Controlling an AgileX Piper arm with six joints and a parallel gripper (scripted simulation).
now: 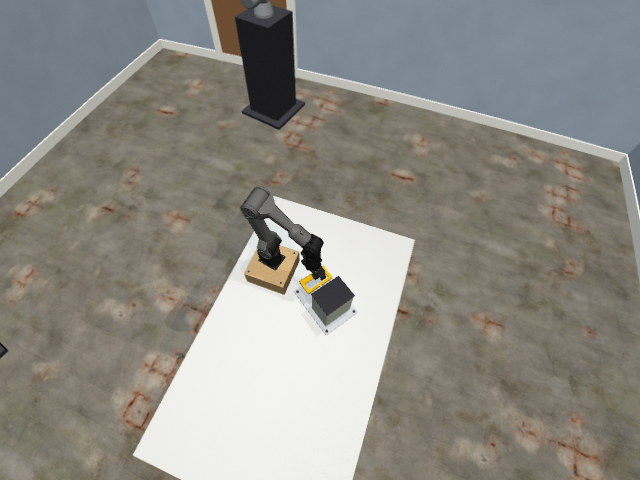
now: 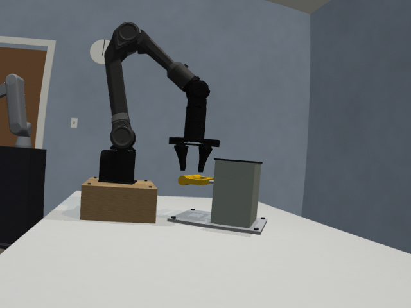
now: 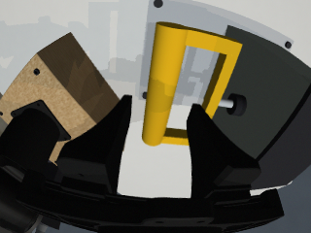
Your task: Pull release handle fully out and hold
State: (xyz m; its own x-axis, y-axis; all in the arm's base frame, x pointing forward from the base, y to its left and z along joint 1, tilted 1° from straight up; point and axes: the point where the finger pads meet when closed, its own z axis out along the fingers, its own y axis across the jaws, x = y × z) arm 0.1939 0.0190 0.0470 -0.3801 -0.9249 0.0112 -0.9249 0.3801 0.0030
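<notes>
No legible text, labels, brands, numbers or signs in any view; faint pale marks on grey base plate [image 2: 185, 217] too blurred to read.
</notes>
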